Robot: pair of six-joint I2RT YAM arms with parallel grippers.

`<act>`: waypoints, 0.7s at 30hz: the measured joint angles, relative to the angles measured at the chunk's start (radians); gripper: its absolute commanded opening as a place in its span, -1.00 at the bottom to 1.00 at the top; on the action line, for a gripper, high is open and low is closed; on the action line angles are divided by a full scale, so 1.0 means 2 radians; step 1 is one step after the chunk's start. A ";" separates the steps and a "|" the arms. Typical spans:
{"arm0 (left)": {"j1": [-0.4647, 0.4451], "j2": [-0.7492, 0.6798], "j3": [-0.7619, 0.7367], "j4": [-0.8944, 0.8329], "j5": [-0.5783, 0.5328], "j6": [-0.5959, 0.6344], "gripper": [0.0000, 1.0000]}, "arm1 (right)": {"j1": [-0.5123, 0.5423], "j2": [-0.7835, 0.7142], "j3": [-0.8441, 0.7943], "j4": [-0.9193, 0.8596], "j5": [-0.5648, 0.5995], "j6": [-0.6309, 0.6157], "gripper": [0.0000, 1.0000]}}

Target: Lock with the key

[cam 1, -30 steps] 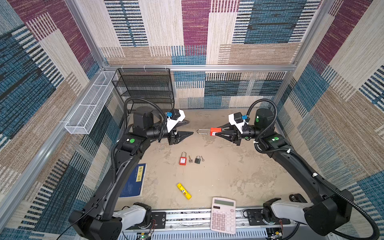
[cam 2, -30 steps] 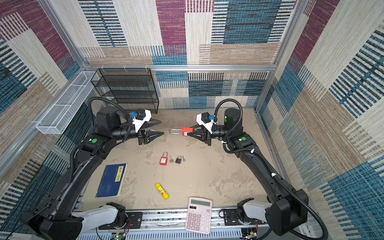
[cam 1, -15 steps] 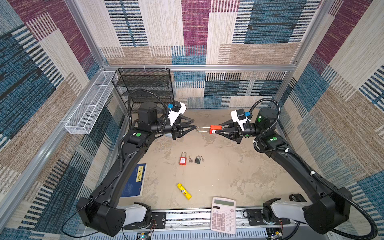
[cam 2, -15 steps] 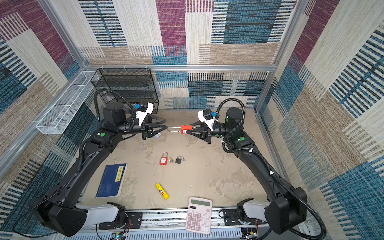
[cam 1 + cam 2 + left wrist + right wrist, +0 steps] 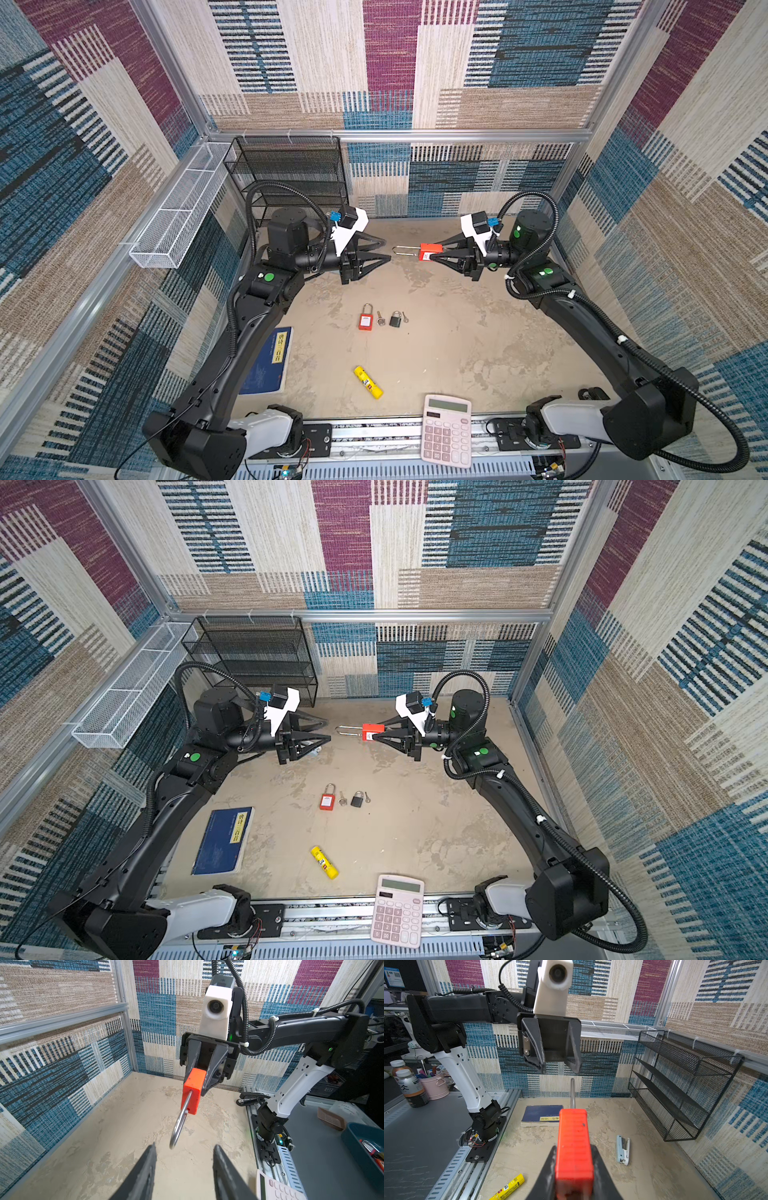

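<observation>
My right gripper [image 5: 432,254] is shut on the body of a red padlock [image 5: 431,251], held level above the table. Its long steel shackle [image 5: 404,250] points at my left gripper [image 5: 387,249]. That gripper is open and empty, its tips just short of the shackle's bend. In the left wrist view the shackle [image 5: 179,1126] hangs just beyond my open left gripper [image 5: 184,1148]. In the right wrist view the padlock [image 5: 574,1140] fills my right gripper [image 5: 573,1147]. A silver key [image 5: 380,319] and a smaller key [image 5: 405,318] lie on the table.
On the table lie another red padlock [image 5: 365,319], a black padlock [image 5: 395,319], a yellow glue stick [image 5: 368,382], a blue book [image 5: 268,361], a pink calculator [image 5: 447,430] and a stapler [image 5: 623,1150]. A black mesh rack [image 5: 291,178] and a white wire basket [image 5: 183,203] hang on the walls.
My left gripper has risen and come level with the shackle's tip, its jaws narrower than a second ago. The right gripper has lifted the padlock slightly.
</observation>
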 measured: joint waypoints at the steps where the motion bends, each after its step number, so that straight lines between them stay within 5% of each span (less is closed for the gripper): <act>1: 0.000 0.003 0.000 0.000 0.002 0.000 -0.09 | 0.000 0.002 0.001 0.001 -0.004 0.000 -1.00; 8: 0.000 0.012 0.004 0.002 0.009 0.000 -0.14 | 0.000 0.006 0.008 0.003 -0.023 0.004 -1.00; 15: 0.000 0.020 0.005 0.003 0.012 -0.001 -0.58 | 0.000 0.011 0.011 0.016 -0.032 0.017 -1.00; 21: -0.001 0.021 0.004 0.004 0.015 -0.001 -0.73 | 0.001 0.017 0.013 0.026 -0.037 0.027 -1.00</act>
